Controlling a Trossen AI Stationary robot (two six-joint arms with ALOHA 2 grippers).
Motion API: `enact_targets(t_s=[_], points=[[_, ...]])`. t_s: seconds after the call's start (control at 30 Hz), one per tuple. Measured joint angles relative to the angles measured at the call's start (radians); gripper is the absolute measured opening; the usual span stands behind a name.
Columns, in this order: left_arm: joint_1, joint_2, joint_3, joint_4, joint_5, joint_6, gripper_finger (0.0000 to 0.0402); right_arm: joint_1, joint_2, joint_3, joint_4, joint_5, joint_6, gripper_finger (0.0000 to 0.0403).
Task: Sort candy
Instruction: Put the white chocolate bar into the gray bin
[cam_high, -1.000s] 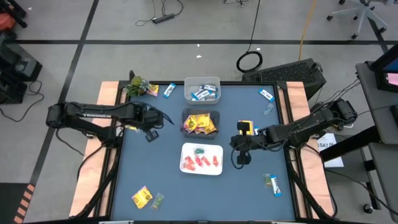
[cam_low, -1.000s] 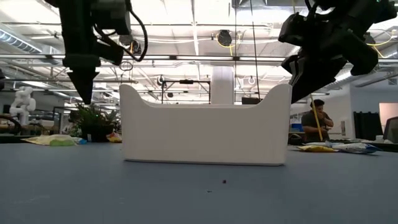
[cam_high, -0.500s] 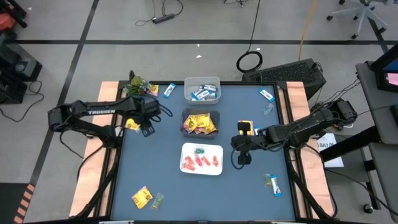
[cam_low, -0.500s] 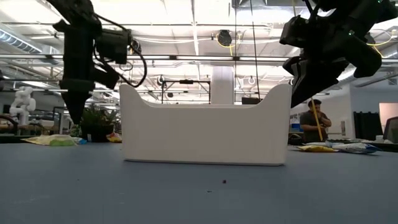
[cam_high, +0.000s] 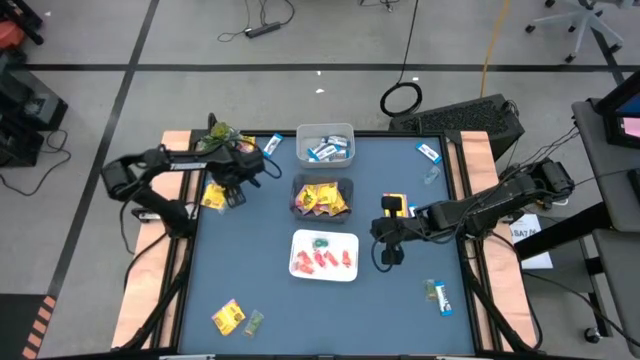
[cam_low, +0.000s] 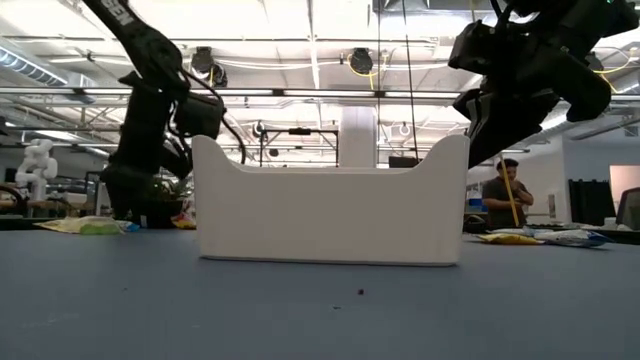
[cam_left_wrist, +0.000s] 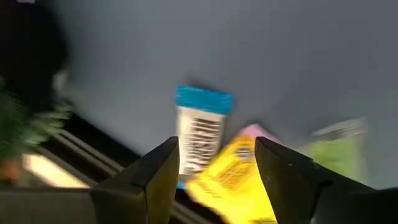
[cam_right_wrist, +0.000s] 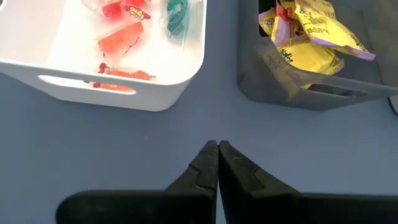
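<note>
High view first: the left gripper (cam_high: 232, 190) sits at the far left part of the blue table (cam_high: 400, 300), right over a yellow packet (cam_high: 212, 196) near the table's left edge, with the green plant thing (cam_high: 222, 137) just beyond it in the far-left corner. A blue-and-white bar (cam_high: 273, 146) lies just right of the plant. Down the middle there are three bins in a row: the far white bin (cam_high: 325, 144) with blue bars in it, the dark bin (cam_high: 323, 197) full of yellow packets, and the near white tray (cam_high: 324, 255) with red pieces and one green piece. The right gripper (cam_high: 388, 256) hangs just right of that tray. Loose candy is scattered around: a yellow packet at the near left (cam_high: 228, 317), a blue bar at the near right (cam_high: 442, 300), another blue bar at the far right (cam_high: 428, 152).

Low view: the white tray wall (cam_low: 330, 215) fills the middle, the left arm drops down by the plant on the left, and the right arm hovers high at the right. A person (cam_low: 505, 200) is in the room behind.

Left wrist view: pretty blurry, but the fingers (cam_left_wrist: 155, 180) are spread wide, with a blue-and-white bar (cam_left_wrist: 200, 130) and a yellow packet (cam_left_wrist: 233, 180) between them on the table.

Right wrist view: the fingers (cam_right_wrist: 205, 169) are pressed together with nothing in them, pointing at the bare table between the white tray (cam_right_wrist: 124, 93) and the dark bin (cam_right_wrist: 298, 93).
</note>
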Motion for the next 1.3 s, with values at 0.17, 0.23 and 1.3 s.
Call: enact_targets(t_s=[0.17,0.23,1.3], points=[[0.043,0.079,0.006,0.004,-0.027,0.101,0.0217,0.000,0.000,0.000,0.000,0.000,0.002,0.0000],[0.066,0.110,0.006,0.017,-0.027,0.113,0.0217,0.000,0.000,0.000,0.000,0.000,0.002,0.0000],[0.064,0.160,0.139,0.056,0.111,0.132,0.0014,0.000,0.000,0.000,0.019,0.000,0.002,0.0000]])
